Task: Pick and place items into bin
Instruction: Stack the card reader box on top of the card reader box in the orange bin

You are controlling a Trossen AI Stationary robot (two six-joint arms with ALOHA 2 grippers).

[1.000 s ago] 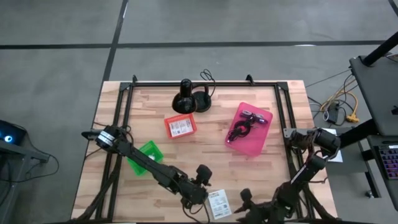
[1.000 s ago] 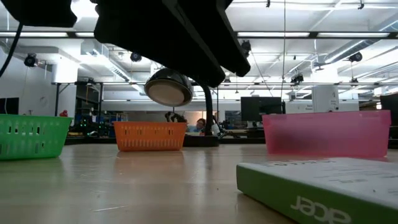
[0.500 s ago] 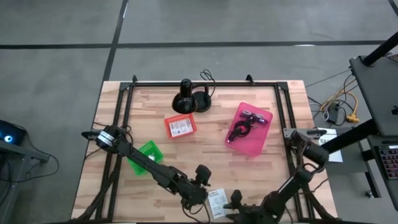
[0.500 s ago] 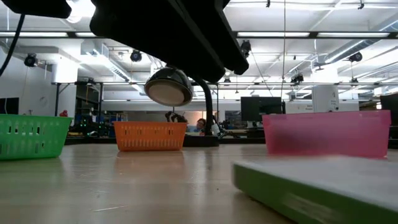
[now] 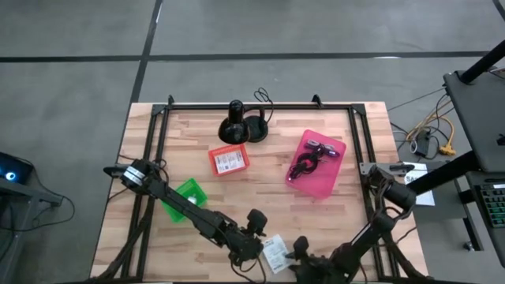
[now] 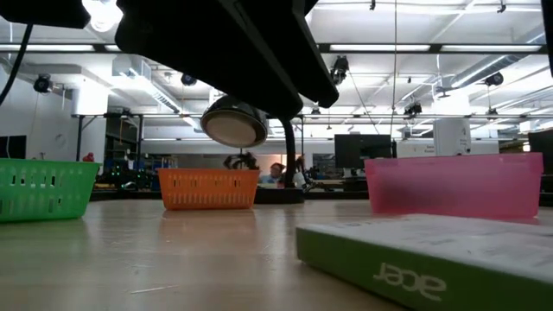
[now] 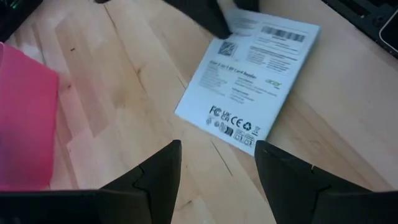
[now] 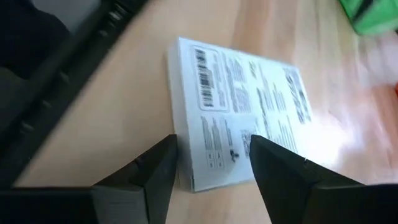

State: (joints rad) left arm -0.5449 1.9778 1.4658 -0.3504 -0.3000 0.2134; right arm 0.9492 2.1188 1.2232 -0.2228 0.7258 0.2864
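White printed card box (image 5: 275, 254) lay flat at the table's near edge, between both arms. It looked light, stiff and slick; best pinched across its thin edges. Right gripper (image 8: 211, 168) and left gripper (image 7: 217, 163) both gaped, holding nothing.

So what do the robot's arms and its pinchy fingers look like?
Both arms are dark, nearly black, built from slim jointed segments with rounded knuckles. The left arm has a silvery ring at its base joint. The left gripper and right gripper each end in two matte black, wedge-shaped fingers. No markings show.
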